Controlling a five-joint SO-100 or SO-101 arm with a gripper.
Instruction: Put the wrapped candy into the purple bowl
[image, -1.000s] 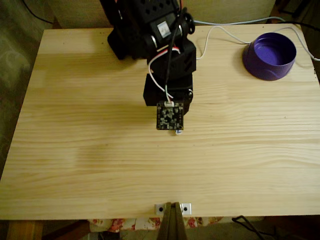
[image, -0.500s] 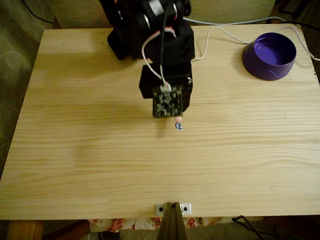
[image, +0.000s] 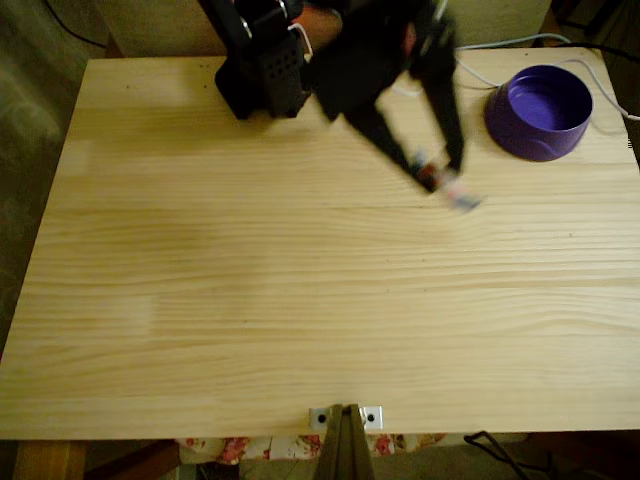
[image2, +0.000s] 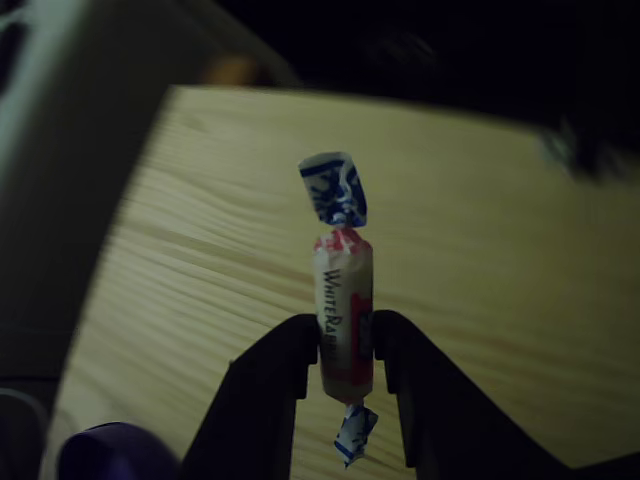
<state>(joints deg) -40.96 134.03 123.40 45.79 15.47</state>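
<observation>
We see the candy (image2: 343, 318) pinched upright between the two tips of the claw (image2: 345, 345), lifted off the bench (image: 250, 300) and carried short of the bowl (image: 540, 110), near its rim. The hold takes in just the candy's lower half; we judge a fast swing could flick it loose before the bowl
</observation>
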